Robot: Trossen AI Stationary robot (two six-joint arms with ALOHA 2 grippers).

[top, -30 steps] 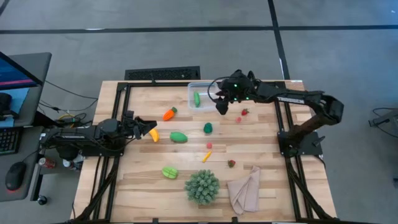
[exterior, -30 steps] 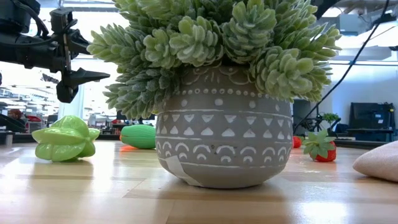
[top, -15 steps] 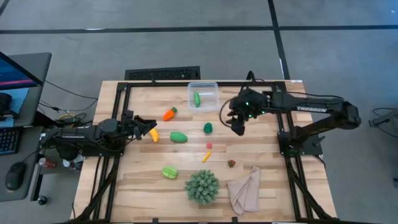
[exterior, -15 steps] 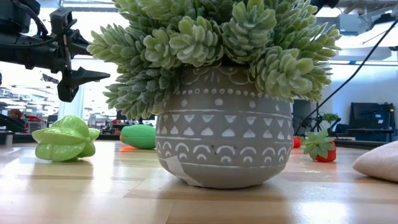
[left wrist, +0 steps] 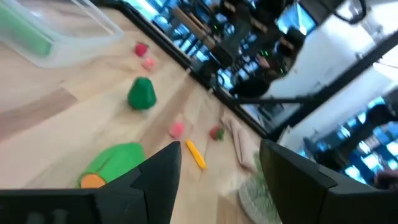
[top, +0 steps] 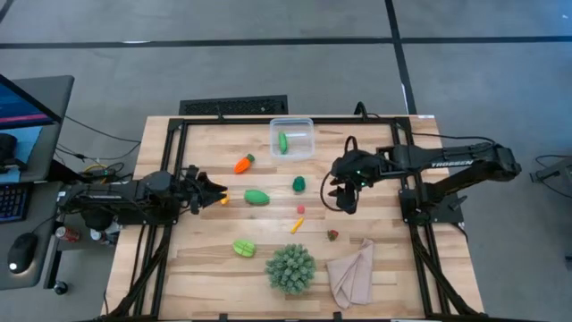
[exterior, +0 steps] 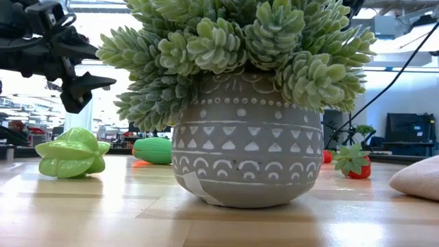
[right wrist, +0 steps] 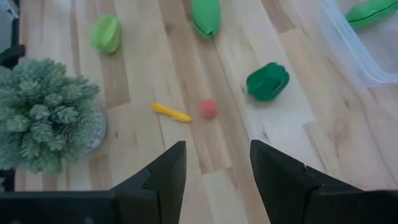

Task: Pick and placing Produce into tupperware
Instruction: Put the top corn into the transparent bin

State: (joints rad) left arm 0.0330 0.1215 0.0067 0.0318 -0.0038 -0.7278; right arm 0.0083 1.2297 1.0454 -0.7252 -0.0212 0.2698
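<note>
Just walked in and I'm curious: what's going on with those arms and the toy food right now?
Right gripper open, empty, above bare table. Left gripper open over yellow banana. Tupperware holds one green piece; rest on table. Nothing in the way.

Robotics lab: wooden table (top: 214, 259) on a black metal frame (top: 234, 117), concrete floor (top: 268, 63), monitor (top: 25, 112) and keyboard (top: 12, 202) alongside (more workstations behind).

Around the tupperware (top: 292, 137) holding one green piece (top: 282, 141): carrot (top: 243, 164) beside it, right gripper (top: 342, 195) nearby, potted plant (top: 290, 267) far opposite.
</note>
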